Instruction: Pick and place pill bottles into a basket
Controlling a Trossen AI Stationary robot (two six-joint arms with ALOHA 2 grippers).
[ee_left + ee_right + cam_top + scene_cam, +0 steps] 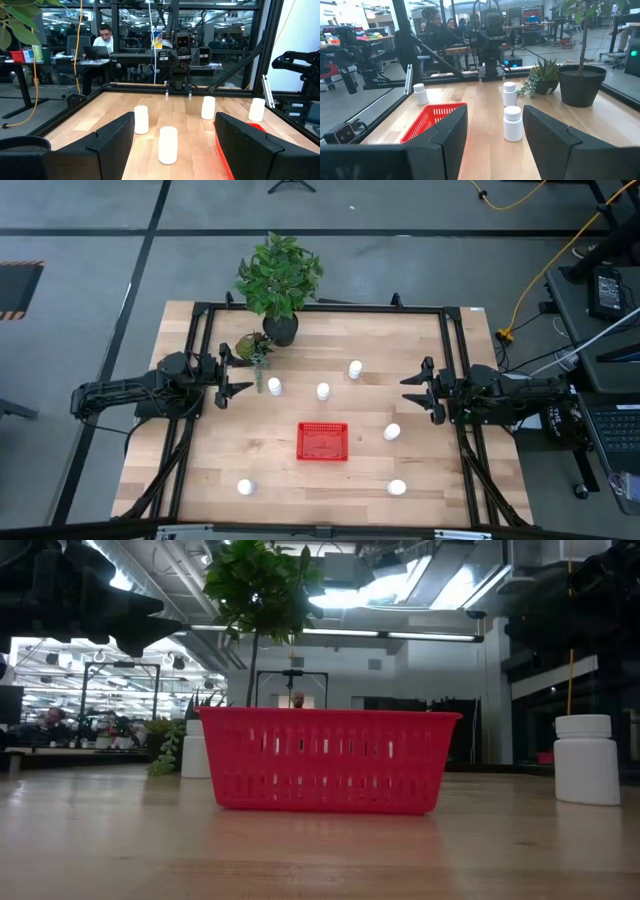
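From overhead you see all six pill bottles (pixel 274 386) standing loose on the table (pixel 200 460) around the red basket (pixel 322 441), which holds none. The level camera hides most of them from you: only one bottle shows at its right edge, another half-hidden behind the basket's left end.

Your left gripper (pixel 236 375) sits at the table's left edge beside the small succulent (pixel 253 346) and the black plant pot (pixel 281 330), fingers spread and holding nothing. Its wrist camera shows one bottle near and straight ahead between the fingers, not touching either. The basket is cut to a red sliver behind one finger there.

Your right gripper (pixel 417 391) waits at the right edge, fingers likewise spread and empty, with a bottle framed between them, apart. Its wrist camera shows the basket's lattice clearly.
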